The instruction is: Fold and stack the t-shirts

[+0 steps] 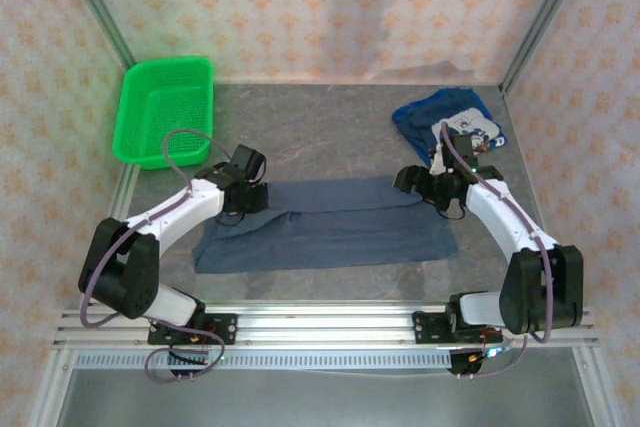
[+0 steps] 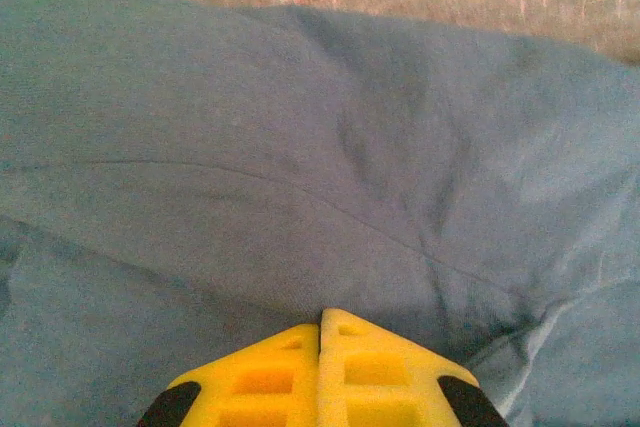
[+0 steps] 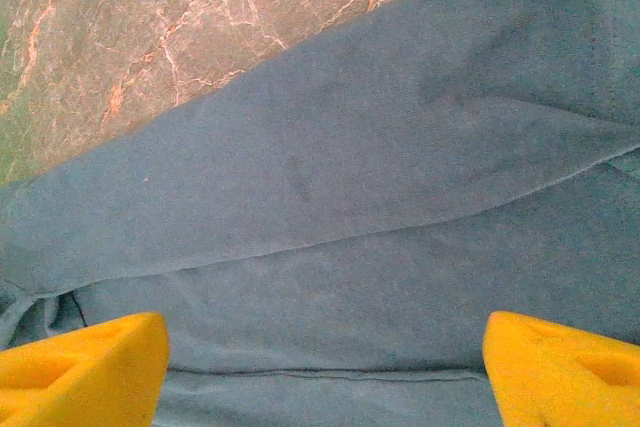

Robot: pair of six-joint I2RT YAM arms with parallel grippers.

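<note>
A slate-blue t-shirt (image 1: 330,232) lies as a long, partly folded band across the middle of the table. My left gripper (image 1: 250,197) sits at its upper left corner, jaws pressed together with the tips (image 2: 322,315) above the cloth (image 2: 300,147), holding nothing. At the shirt's upper right end my right gripper (image 1: 425,195) hovers open, its yellow fingers (image 3: 90,367) spread wide over a folded edge of the fabric (image 3: 350,197). A darker royal-blue t-shirt (image 1: 445,117) with a white print lies crumpled at the back right.
A green mesh basket (image 1: 128,117) stands at the back left corner. Patterned walls close off the table's back and sides. Bare marble tabletop (image 1: 320,137) stretches between the basket and the printed shirt, and an aluminium rail (image 1: 320,322) runs along the near edge.
</note>
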